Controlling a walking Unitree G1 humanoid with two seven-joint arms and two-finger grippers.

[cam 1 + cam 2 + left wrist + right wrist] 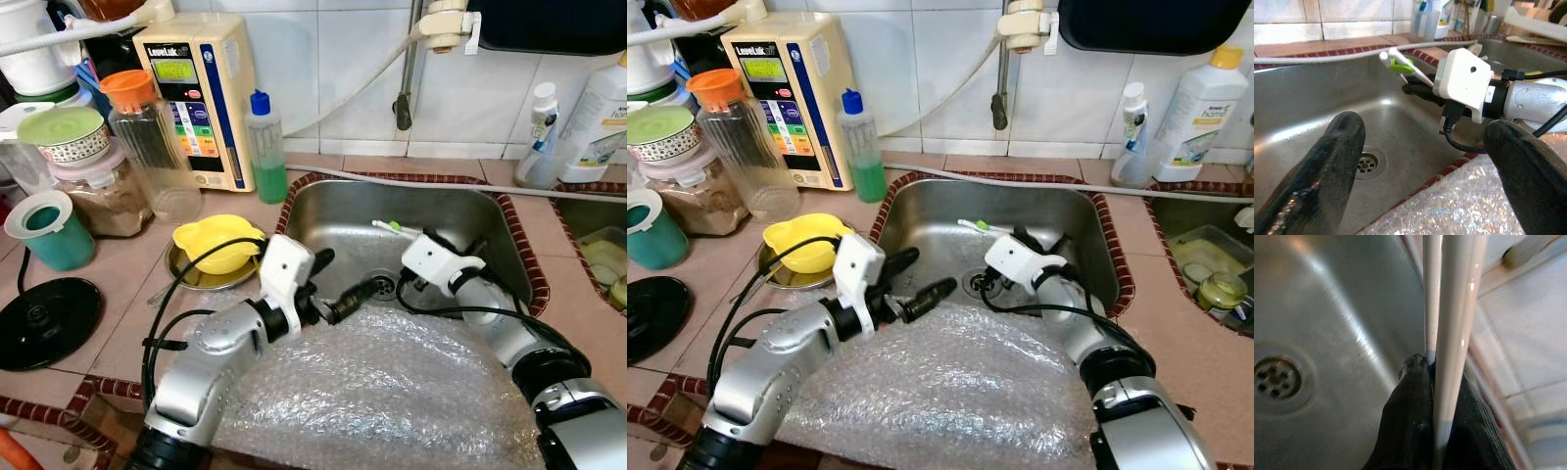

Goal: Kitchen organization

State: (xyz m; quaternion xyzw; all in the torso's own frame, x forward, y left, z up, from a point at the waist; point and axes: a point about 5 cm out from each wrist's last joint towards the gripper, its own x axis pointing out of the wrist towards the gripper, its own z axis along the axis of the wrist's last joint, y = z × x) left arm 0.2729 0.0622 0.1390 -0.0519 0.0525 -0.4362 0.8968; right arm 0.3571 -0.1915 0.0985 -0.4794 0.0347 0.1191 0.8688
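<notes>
- While our right claw (423, 238) pinches the white utensils (392, 227) over the sink (323, 201), clearing is underway.
- Our left claw (921, 277) gapes empty near the drain (380, 286).
- Next we likely bring them toward the near side, over the drain.

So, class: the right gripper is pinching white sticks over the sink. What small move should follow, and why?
Probably bring them toward the near side, over the drain. The right gripper is shut on the white sticks at about rim height over the sink, while the left gripper hangs open above the near rim.

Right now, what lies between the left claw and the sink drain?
Only bare steel basin lies between the open left claw and the sink drain, in the left wrist view.
</notes>
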